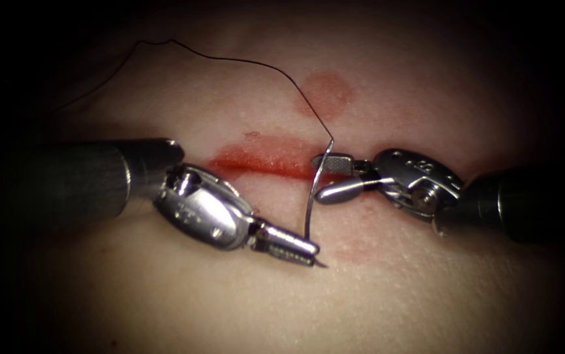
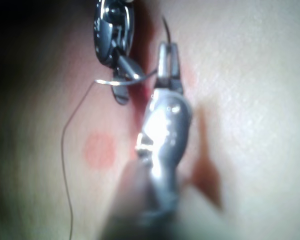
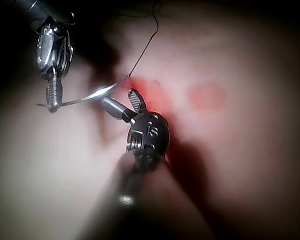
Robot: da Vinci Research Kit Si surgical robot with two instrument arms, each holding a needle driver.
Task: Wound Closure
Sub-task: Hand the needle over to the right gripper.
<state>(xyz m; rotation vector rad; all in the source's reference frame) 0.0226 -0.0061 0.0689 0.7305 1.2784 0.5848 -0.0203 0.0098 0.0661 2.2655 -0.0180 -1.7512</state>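
We see the left tool [image 1: 299,250] clamped on the needle [image 1: 311,196] near its point, the needle's curve rising free of the tissue [image 1: 243,301] just past the tips of the parted, empty jaws of the right tool [image 1: 330,177], thread [image 1: 243,62] trailing beyond
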